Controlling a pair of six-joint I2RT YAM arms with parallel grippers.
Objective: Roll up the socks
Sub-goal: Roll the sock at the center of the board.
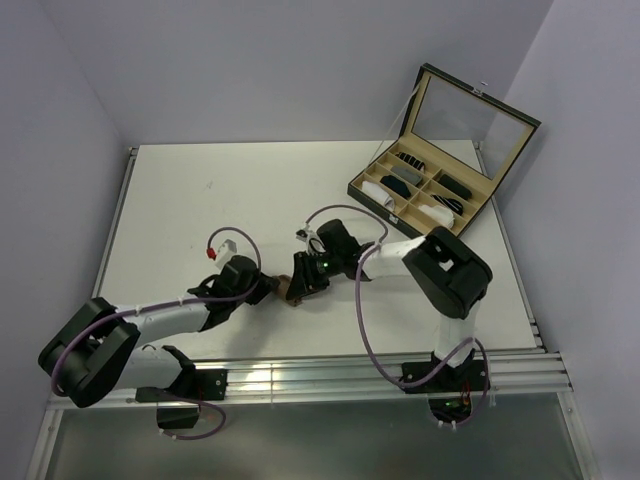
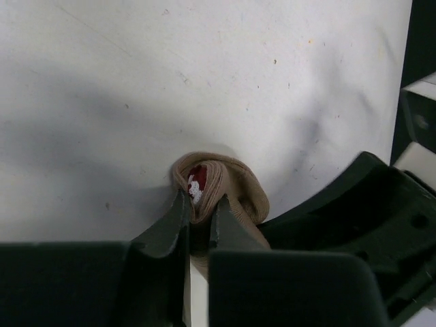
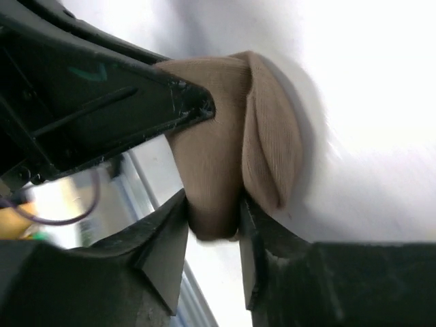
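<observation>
While your bench [image 1: 200, 200] carries an open box [image 1: 460, 115] of small rolls at its far right, the job looks only part done. The two arms meet near the middle, toward the front edge, over one tan sock [image 2: 238, 191] that is still only loosely folded. I can see a white sock in the box. Your left tool [image 2: 202, 204] is clamped shut on the tan sock's edge, beside the red-and-white cuff. Your right tool [image 3: 212, 204] stands partly open, its jaws opening around the sock's other end.
</observation>
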